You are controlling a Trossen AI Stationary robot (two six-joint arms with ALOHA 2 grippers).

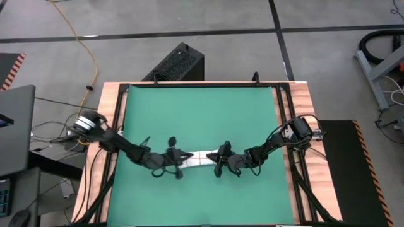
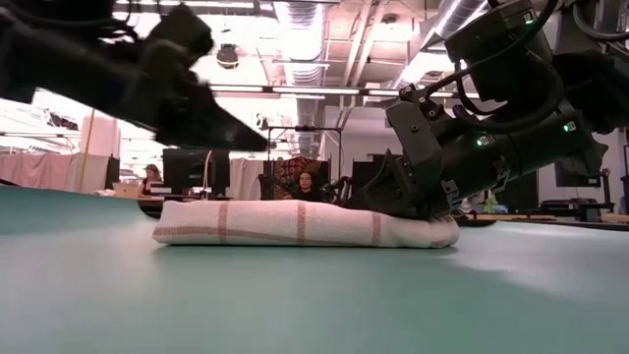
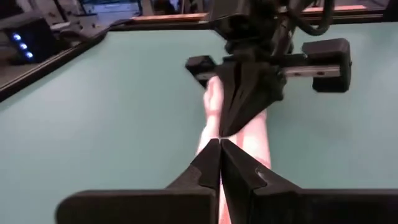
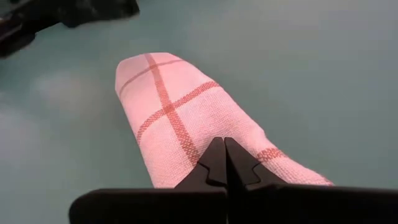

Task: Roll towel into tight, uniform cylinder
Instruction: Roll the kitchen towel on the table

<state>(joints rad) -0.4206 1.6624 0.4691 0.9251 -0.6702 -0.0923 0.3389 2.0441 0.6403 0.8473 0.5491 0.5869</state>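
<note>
High view: the roll [image 1: 201, 159] lies crosswise on the mat [image 1: 202, 120] between both tools, left tool [image 1: 178, 157] and right tool [image 1: 218, 159] at opposite ends. Low view: one tool presses one end. Wrist views: both tools' fingers are pressed together, pinching nothing.

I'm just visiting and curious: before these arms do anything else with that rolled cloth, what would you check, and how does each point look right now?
1. The towel is rolled up: ok, it lies as a short roll on the green mat.
2. Roll even along its length: cannot tell; the end under the right gripper is hidden.
3. Left gripper shut: ok, over one end of the roll.
4. Right gripper shut: ok, its tips at the other end.
5. Roll well inside the mat: ok.
</note>
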